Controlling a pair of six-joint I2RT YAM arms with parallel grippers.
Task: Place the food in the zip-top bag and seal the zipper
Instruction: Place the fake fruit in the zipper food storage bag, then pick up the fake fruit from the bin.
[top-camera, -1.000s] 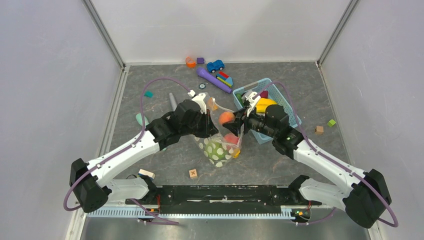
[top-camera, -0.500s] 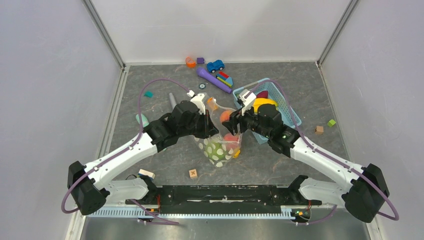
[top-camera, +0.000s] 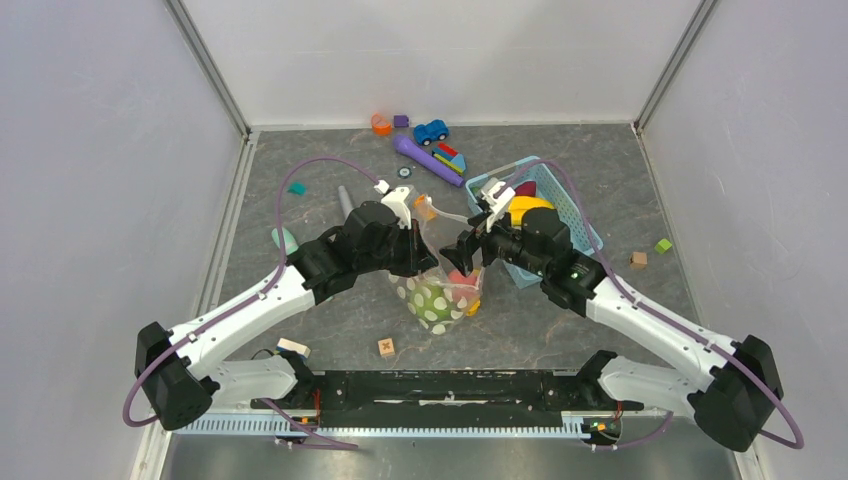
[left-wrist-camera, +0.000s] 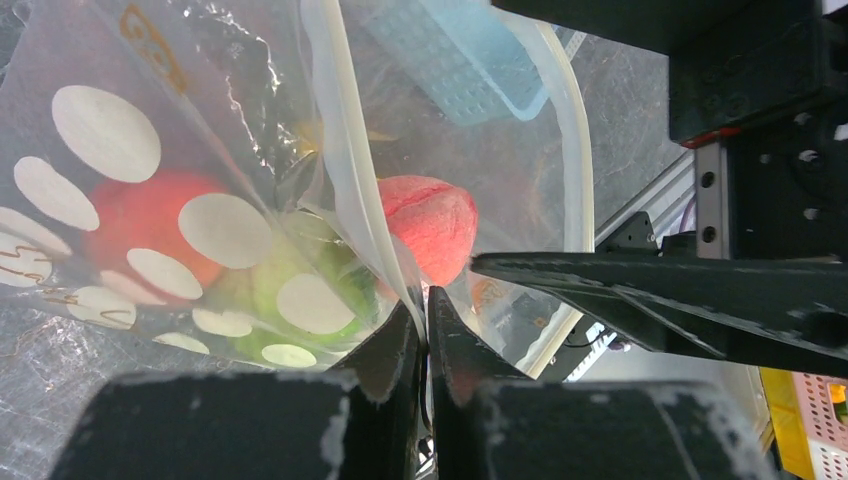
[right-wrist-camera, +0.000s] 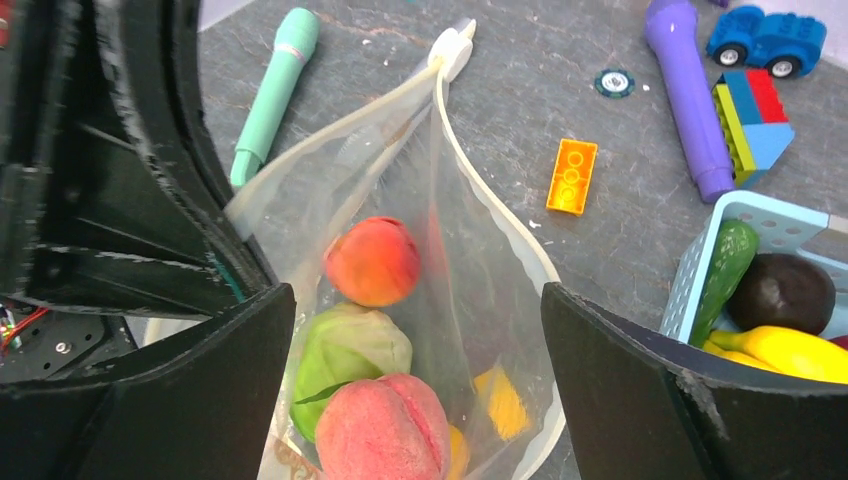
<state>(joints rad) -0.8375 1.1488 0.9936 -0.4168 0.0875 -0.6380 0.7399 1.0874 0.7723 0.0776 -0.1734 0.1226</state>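
The clear polka-dot zip-top bag (top-camera: 440, 298) hangs open between my arms. My left gripper (left-wrist-camera: 425, 300) is shut on the bag's whitish zipper (left-wrist-camera: 345, 180) strip and holds that edge up. My right gripper (right-wrist-camera: 415, 295) stands wide open over the bag mouth, with nothing between its fingers. Inside the bag lie an orange-red peach (right-wrist-camera: 373, 260), a green cabbage (right-wrist-camera: 350, 350) and a pink peach (right-wrist-camera: 385, 430). A yellow banana (right-wrist-camera: 790, 350), a dark purple piece (right-wrist-camera: 782, 290) and a green vegetable (right-wrist-camera: 725, 265) lie in the light blue basket (right-wrist-camera: 770, 212).
The basket (top-camera: 565, 192) stands just right of the bag. Behind lie a purple torch (top-camera: 425, 160), a blue car (top-camera: 431, 131), an orange brick (right-wrist-camera: 572, 176) and a teal toy microphone (right-wrist-camera: 275, 90). A wooden cube (top-camera: 386, 347) sits in front.
My right gripper moved over the bag mouth with a peach and opened wide; the peach now lies inside the bag. The left gripper kept its pinch on the bag edge.
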